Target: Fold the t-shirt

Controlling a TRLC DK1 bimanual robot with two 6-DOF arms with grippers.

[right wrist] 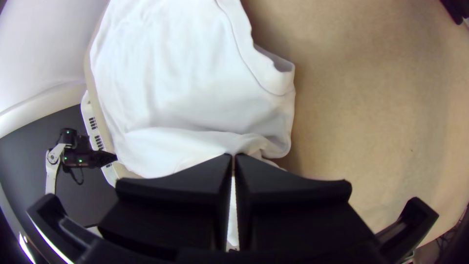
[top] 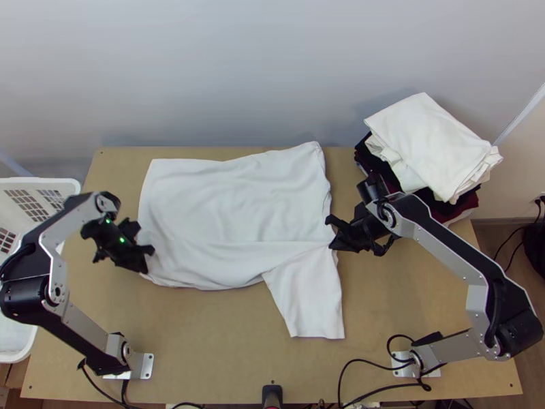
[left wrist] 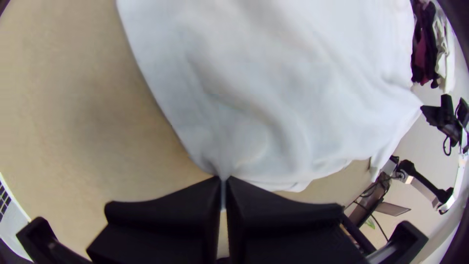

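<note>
The white t-shirt (top: pixel 231 211) lies mostly spread across the table, its near side folded in and one sleeve sticking out toward the near edge. At its lower left corner is my left gripper (top: pixel 147 259); in the left wrist view that gripper (left wrist: pixel 223 180) is shut on the hem corner of the shirt (left wrist: pixel 293 98). My right gripper (top: pixel 331 233) is at the shirt's right edge, just above the sleeve. The right wrist view has this gripper (right wrist: pixel 233 157) shut on a pinch of fabric near the collar side of the shirt (right wrist: pixel 185 88).
A stack of folded clothes, white on top (top: pixel 429 143) and dark below, stands at the table's back right. A white basket (top: pixel 41 183) is beside the table's left edge. Cables (top: pixel 368 388) lie along the near edge.
</note>
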